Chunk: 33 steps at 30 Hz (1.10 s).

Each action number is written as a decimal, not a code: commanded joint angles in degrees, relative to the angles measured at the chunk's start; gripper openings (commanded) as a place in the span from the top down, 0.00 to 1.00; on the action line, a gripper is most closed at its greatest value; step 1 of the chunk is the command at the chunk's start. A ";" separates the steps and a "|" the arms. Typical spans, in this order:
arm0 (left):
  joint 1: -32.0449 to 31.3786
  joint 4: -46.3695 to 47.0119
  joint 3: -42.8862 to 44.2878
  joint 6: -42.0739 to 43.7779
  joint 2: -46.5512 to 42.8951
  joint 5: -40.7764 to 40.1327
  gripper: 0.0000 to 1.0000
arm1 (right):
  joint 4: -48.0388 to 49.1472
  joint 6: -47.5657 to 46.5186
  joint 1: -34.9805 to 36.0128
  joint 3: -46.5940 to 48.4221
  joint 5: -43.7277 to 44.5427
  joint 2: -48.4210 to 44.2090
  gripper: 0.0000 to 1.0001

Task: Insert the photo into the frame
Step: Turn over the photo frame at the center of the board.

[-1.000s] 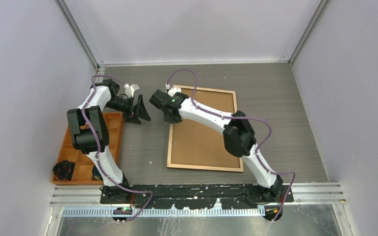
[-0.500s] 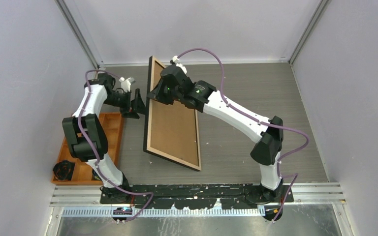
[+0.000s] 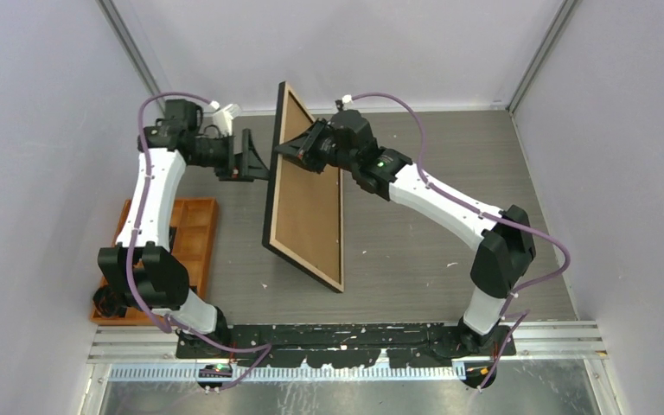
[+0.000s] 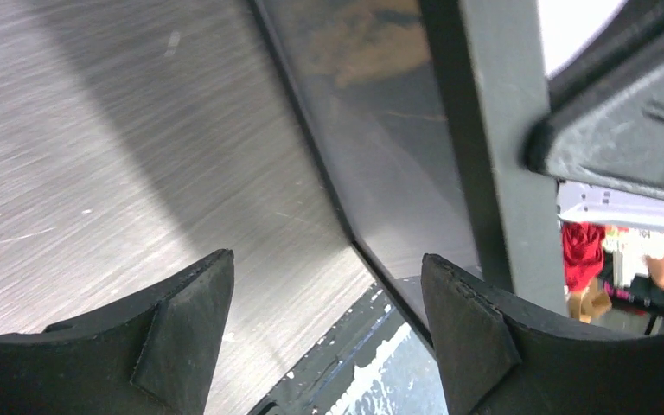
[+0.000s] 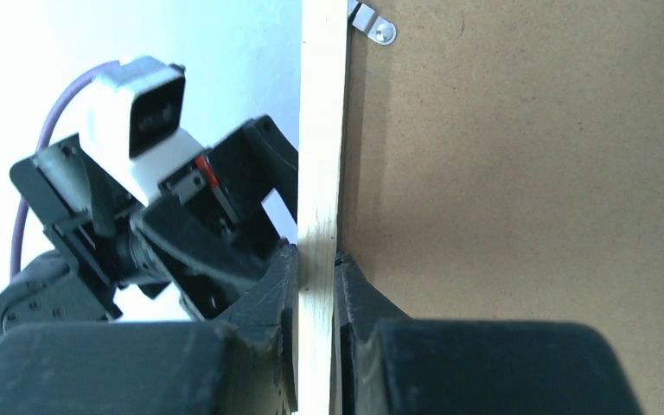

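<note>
At the far top rail, your right gripper (image 5: 316, 259) was clamped on the frame (image 5: 320, 130), one finger on each side of the light wood edge. The brown backing board (image 5: 527, 173) lay just to the right of that grip, with a small metal tab (image 5: 372, 23) above it. From the pinch outward, the right wrist sat level with the raised rail. The forearm ran back and down to a high elbow over the table (image 3: 450, 156).

The frame stood tilted partway up on its right edge, its black front to the left and the board to the right. I could not pick out the photo. The left wrist view showed only a murky patch behind the glass, which could have been print or reflection.

Your left gripper (image 3: 255, 164) hung at the black face near the far end, its fingers (image 4: 186, 311) wide apart and closed on nothing. The front rail rose just ahead of the gap. That arm reached up and forward from its base, past the wooden tray (image 3: 199, 233).

I judged the step to be turning the frame over. A single pinch on a thin rail could have let it swing or slip. You would have done well to bring the left fingers squarely onto the rail before tipping it further. Then you could have lowered it slowly, with the right edge staying on the table as the pivot.
</note>
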 commanded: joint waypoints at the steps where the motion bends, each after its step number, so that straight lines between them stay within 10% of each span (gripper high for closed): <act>1: -7.39 3.52 1.76 -5.61 -1.44 -2.54 0.20 | 9.66 2.44 -0.70 0.52 -2.64 -5.67 0.99; 7: -13.12 4.24 6.41 -7.39 0.37 -6.24 0.22 | 6.22 0.72 -2.07 -1.43 -2.77 -9.58 0.98; 23: -24.87 2.90 16.20 -8.80 7.65 -12.48 0.22 | -20.08 -11.74 -5.04 -1.38 0.30 -19.35 0.40; 33: -26.28 1.98 21.77 -9.60 12.69 -12.58 0.24 | -29.74 -16.71 -5.52 -0.15 -2.41 -23.20 0.37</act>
